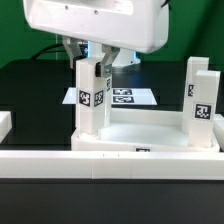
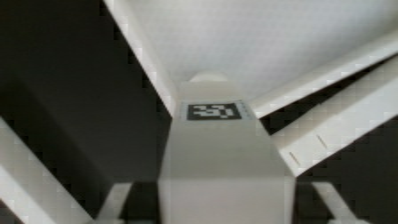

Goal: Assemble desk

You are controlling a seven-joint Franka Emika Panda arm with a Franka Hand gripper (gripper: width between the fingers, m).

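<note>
marker board (image 1: 122, 97), black table (image 1: 30, 85), white rail (image 1: 60, 163)

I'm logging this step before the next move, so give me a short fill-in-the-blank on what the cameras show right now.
1. The gripper has its fingers closed on a desk ____.
2. That held leg stands ____ at a corner of the tabletop.
3. A second leg stands at the corner on the exterior view's ____.
4. The marker board lies ____ the tabletop in the exterior view.

Missing words: leg; upright; right; behind
</note>
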